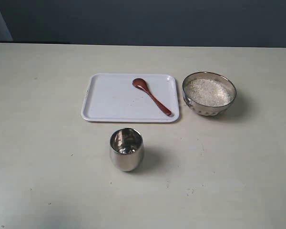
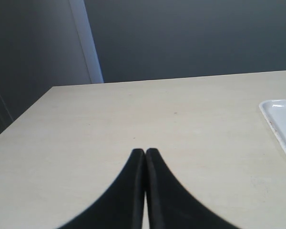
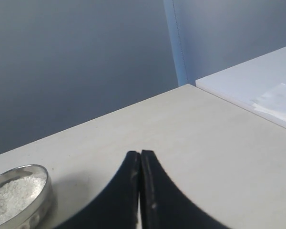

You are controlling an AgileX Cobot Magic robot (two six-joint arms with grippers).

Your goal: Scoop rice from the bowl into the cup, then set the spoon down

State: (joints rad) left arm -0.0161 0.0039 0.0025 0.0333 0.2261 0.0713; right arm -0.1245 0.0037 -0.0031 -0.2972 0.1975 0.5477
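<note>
The reddish-brown wooden spoon (image 1: 152, 96) lies on a white tray (image 1: 109, 102), head toward the back. To the tray's right stands the steel bowl (image 1: 209, 106) filled with white rice (image 1: 209, 91); its rim (image 3: 44, 200) and rice (image 3: 12, 198) also show in the right wrist view. The steel cup (image 1: 126, 149) stands upright in front of the tray. Neither gripper appears in the exterior view. My left gripper (image 2: 145, 151) is shut and empty above bare table. My right gripper (image 3: 140, 153) is shut and empty, apart from the bowl.
The pale table (image 1: 47, 143) carries only these things. A corner of the white tray (image 2: 281, 124) shows in the left wrist view. A second white surface (image 3: 248, 90) with paper adjoins the table in the right wrist view. Dark wall runs behind.
</note>
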